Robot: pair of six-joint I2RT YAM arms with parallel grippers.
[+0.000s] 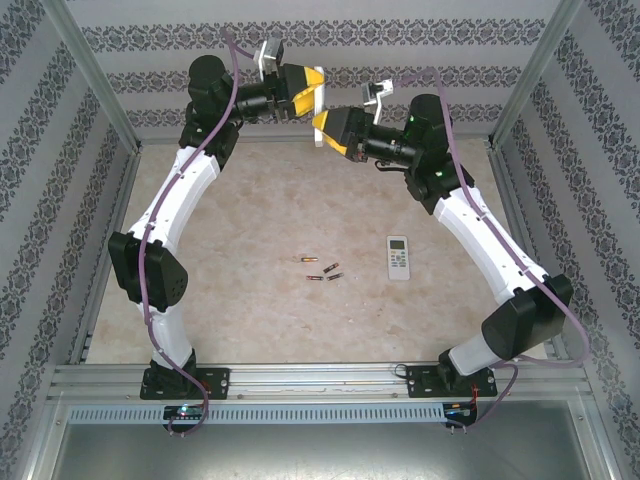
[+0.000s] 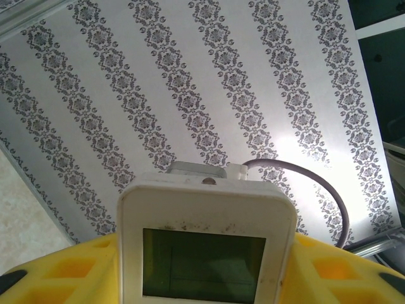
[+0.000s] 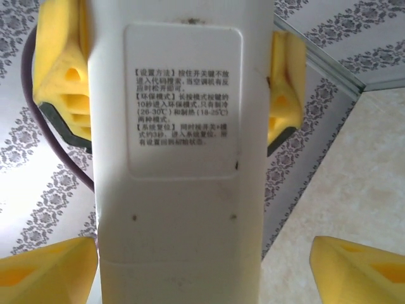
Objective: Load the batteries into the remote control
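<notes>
Jaws of the left gripper [image 1: 310,88] pinched a white remote [image 3: 183,95], raised well beyond the table remote [image 1: 399,257]; the right gripper [image 1: 328,126] stood spread either side of its labelled back. Batteries [image 1: 334,270] (slim, dark, coppery-ended) lay just left of the table remote. They looked light, hard and apt to roll, best nipped mid-length.

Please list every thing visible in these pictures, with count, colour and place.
white plastic remote control with grey screen: 1, white, raised over table's far side
small white plastic remote control: 1, white, lying right of table centre
slim dark-and-copper batteries: 4, loose, left of lying remote
beige marbled table: 1, under both arms
patterned walls: 3, grey-white, around table
left gripper: 1, yellow jaws shut on raised remote
right gripper: 1, yellow jaws open, flanking raised remote
</notes>
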